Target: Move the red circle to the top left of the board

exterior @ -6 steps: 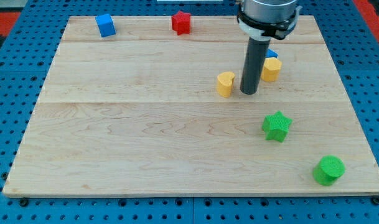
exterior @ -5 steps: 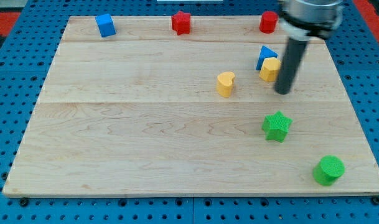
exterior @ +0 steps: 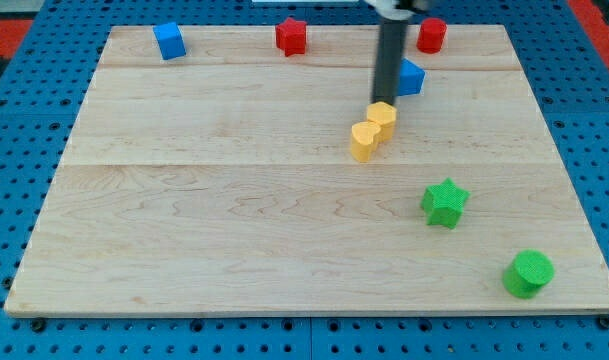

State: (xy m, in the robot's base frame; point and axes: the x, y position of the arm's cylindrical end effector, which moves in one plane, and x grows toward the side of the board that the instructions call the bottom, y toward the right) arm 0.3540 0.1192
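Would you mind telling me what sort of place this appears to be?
Probably a robotics lab bench: a wooden board on a blue perforated table, small blocks like the red circle, and my tip pushing them.

My rod hangs straight down from the frame's top edge, right of centre, its mount mostly cropped; my tip point(exterior: 385, 101) sits in the upper middle.
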